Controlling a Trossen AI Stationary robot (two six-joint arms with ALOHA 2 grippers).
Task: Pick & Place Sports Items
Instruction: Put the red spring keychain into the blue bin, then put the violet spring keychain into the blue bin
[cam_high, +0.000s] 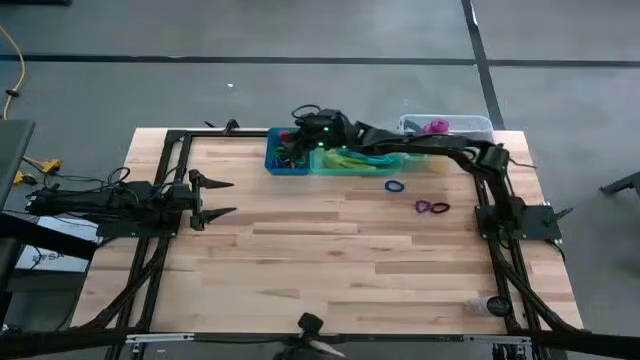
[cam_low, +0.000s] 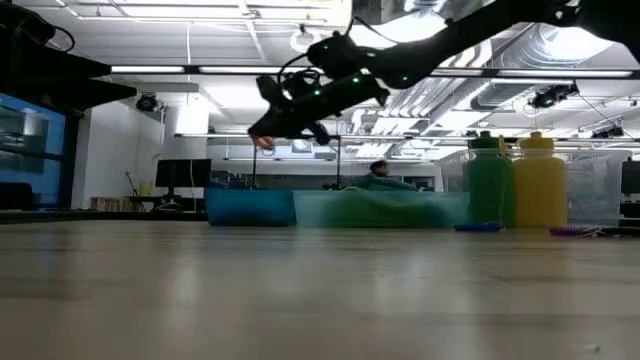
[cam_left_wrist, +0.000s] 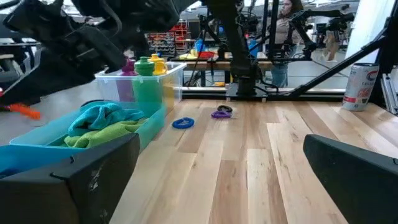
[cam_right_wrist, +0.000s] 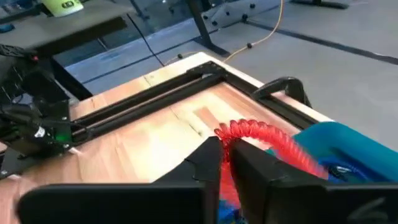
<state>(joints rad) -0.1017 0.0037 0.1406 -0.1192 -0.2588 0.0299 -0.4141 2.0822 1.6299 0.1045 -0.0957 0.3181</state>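
Right gripper (cam_right_wrist: 227, 158), clenched on a red coiled rubbery ring (cam_right_wrist: 264, 138), hovers over the blue plastic bin (cam_high: 285, 160); blue rubbery ring (cam_high: 395, 186) and purple rubbery rings (cam_high: 432, 207) remain on the wooden table (cam_high: 330, 270), while the left gripper (cam_high: 218, 198) waits spread open.

A pale wooden plank table (cam_high: 340, 250) stands on a grey concrete floor (cam_high: 300, 90) crossed by dark tape lines (cam_high: 250, 60). Beyond it – an open workshop with long ceiling strip lights (cam_low: 180, 69), exposed silver ducts (cam_low: 560, 50) and a person (cam_left_wrist: 287, 25) standing among equipment.

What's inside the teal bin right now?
The teal bin holds a teal cloth lying on a lime-green cloth, bunched together. Anything beneath the cloths is covered, and the right arm hides part of the bin from above.
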